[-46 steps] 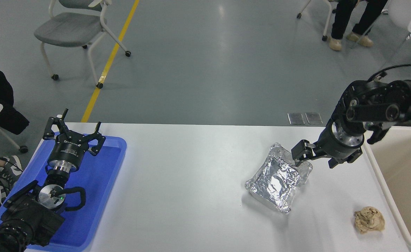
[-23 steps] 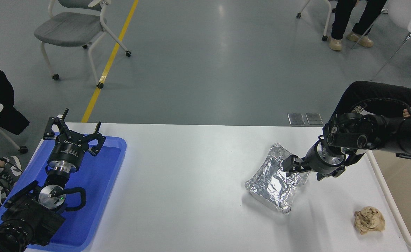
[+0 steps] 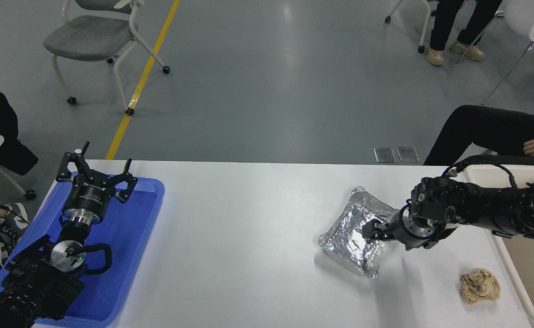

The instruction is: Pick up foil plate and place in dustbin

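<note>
The right gripper (image 3: 370,230) is reaching low across the white desk (image 3: 248,237) from the right edge of the frame, its tips sitting at the right rim of the shiny crinkled silver foil plate (image 3: 351,237), right of centre; whether it is clenched on the rim, I cannot tell. The cream-beige plastic dustbin (image 3: 521,255) is standing at the far right. At lower left, the left gripper (image 3: 96,175) is hanging spread wide over the bright-blue plastic tray (image 3: 134,228).
</note>
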### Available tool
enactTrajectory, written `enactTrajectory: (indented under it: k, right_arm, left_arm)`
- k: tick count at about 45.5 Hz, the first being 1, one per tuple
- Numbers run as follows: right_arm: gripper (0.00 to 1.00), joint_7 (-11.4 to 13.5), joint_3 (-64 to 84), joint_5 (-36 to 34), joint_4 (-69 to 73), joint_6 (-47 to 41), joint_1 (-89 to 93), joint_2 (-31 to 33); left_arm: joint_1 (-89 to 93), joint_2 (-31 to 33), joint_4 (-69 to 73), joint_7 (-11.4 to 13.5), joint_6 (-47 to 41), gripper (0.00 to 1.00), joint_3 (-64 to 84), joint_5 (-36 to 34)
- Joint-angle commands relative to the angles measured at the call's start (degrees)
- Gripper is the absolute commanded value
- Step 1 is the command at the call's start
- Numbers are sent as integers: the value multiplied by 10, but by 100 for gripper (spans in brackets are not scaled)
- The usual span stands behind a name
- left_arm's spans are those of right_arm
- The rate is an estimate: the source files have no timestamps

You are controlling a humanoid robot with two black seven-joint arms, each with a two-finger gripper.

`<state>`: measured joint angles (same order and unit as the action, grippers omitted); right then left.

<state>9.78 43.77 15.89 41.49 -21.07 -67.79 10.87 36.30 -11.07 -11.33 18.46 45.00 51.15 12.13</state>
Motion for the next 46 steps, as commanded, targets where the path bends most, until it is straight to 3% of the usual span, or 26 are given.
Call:
enactTrajectory:
  k: [1,3,9,11,13,36,46]
  right_arm:
    - [67,8,-28,0,-27,19,27,-7]
    - [49,8,-27,4,-27,18,28,-9]
    - [33,18,-19,5,-29,19,28,-11]
    - [12,20,-18,5,-29,19,28,-11]
    - [0,21,-17,8,-29,19,28,-11]
    - [0,21,-10,33,-20,9,-2,-6]
    - [0,21,55,19,54,-10,-113,29]
  left_arm:
    - [0,0,0,0,0,100,0,0]
    - [0,0,0,0,0,100,0,0]
    - [0,0,0,0,0,100,0,-1]
    - [0,0,0,0,0,100,0,0]
    - [0,0,0,0,0,100,0,0]
    - [0,0,0,0,0,100,0,0]
    - [0,0,0,0,0,100,0,0]
